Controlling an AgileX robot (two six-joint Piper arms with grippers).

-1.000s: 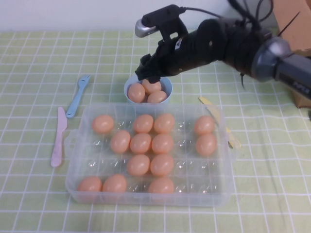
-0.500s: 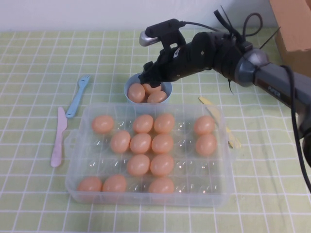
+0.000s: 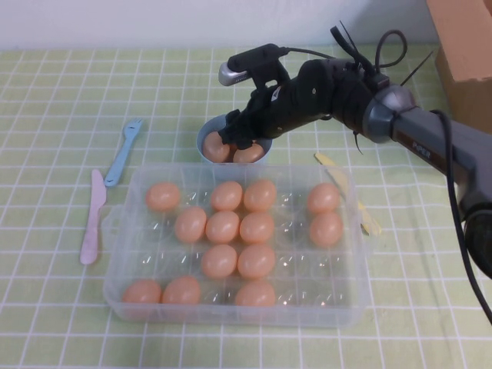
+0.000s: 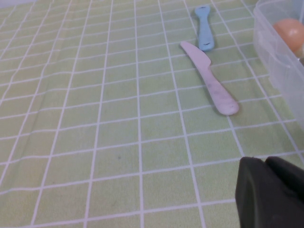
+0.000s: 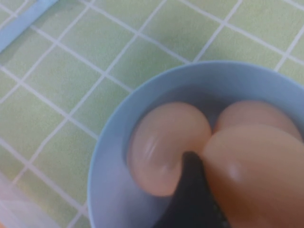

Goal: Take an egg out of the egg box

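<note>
The clear plastic egg box [image 3: 115, 231] sits at the table's middle with several orange-tan eggs [image 3: 222, 227] in its dimples. My right gripper [image 3: 235, 138] is down in the small light-blue bowl [image 3: 203, 137] just behind the box. It is open beside an egg [image 5: 256, 180] that rests against the black finger [image 5: 190, 190]. Two more eggs [image 5: 166, 142] lie in the bowl [image 5: 109, 161]. My left gripper [image 4: 268, 190] is shut and empty, low over the cloth to the left of the box [image 4: 280, 61]. It is out of the high view.
A pink knife [image 3: 92, 219] and a blue fork [image 3: 123, 152] lie left of the box, and also show in the left wrist view [image 4: 209, 78]. A yellow utensil [image 3: 338, 181] lies at the box's right rear. A cardboard box [image 3: 461, 46] stands at the back right.
My right gripper has come down and a little forward, from just above the bowl's rim into the bowl. The egg box and its eggs have not moved.
</note>
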